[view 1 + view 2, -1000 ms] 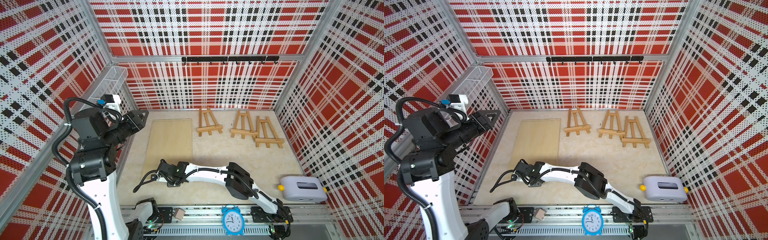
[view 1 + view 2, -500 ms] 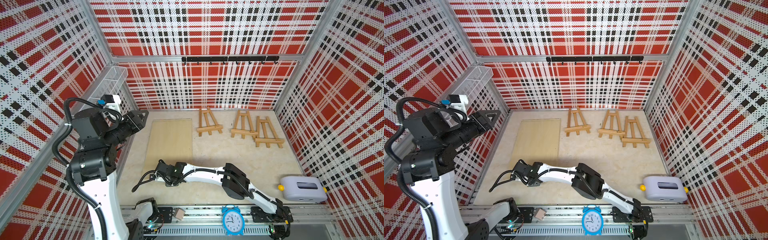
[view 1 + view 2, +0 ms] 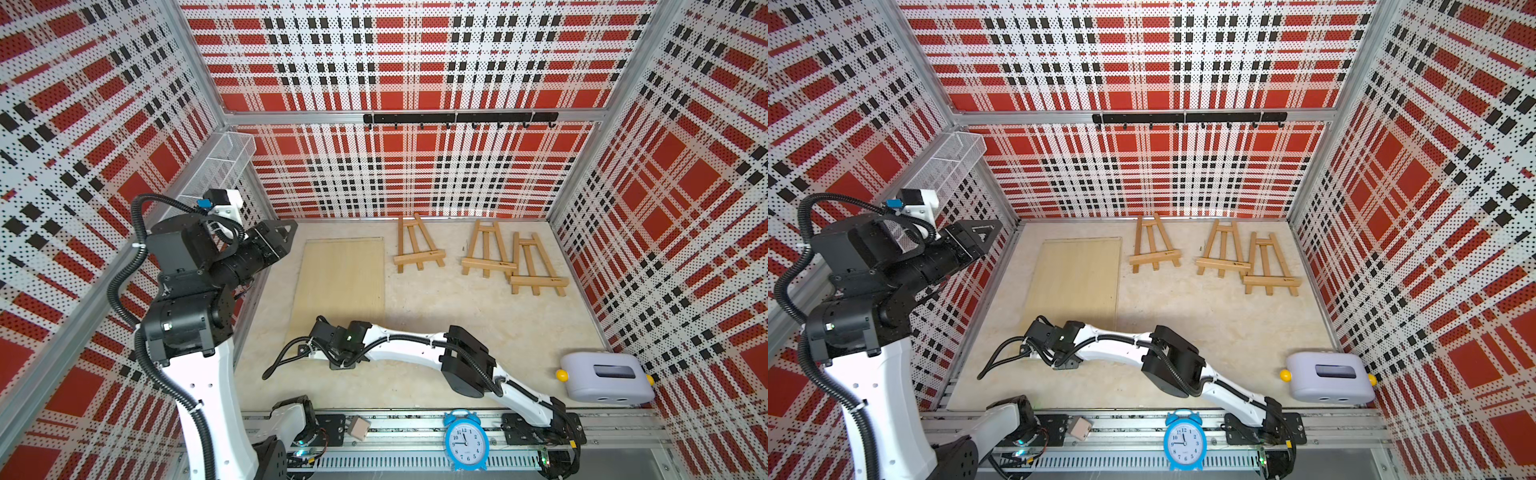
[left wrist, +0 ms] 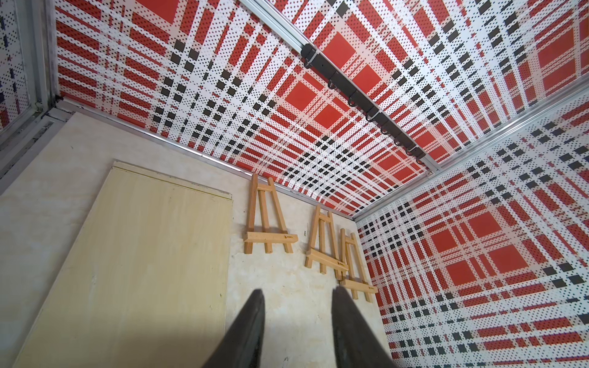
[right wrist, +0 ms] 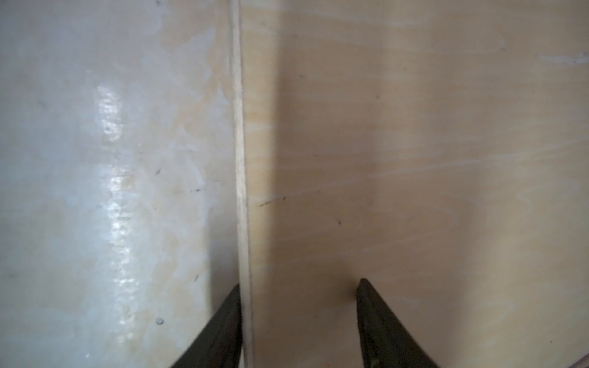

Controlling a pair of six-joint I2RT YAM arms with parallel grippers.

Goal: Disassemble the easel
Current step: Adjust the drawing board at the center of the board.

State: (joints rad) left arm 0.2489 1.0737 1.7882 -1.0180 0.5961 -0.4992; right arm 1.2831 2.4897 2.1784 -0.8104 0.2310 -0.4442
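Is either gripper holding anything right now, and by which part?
Nothing is held. The left gripper hangs open in the air; the right gripper is open, low over the edge of the wooden board.

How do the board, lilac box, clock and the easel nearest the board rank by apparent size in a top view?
1. Board
2. Lilac box
3. Clock and easel: they look about alike, so they are left unranked.

Red plaid perforated walls [image 3: 415, 62], pale, perhaps marbled floor [image 3: 498, 299], black hook rail [image 3: 457, 118]
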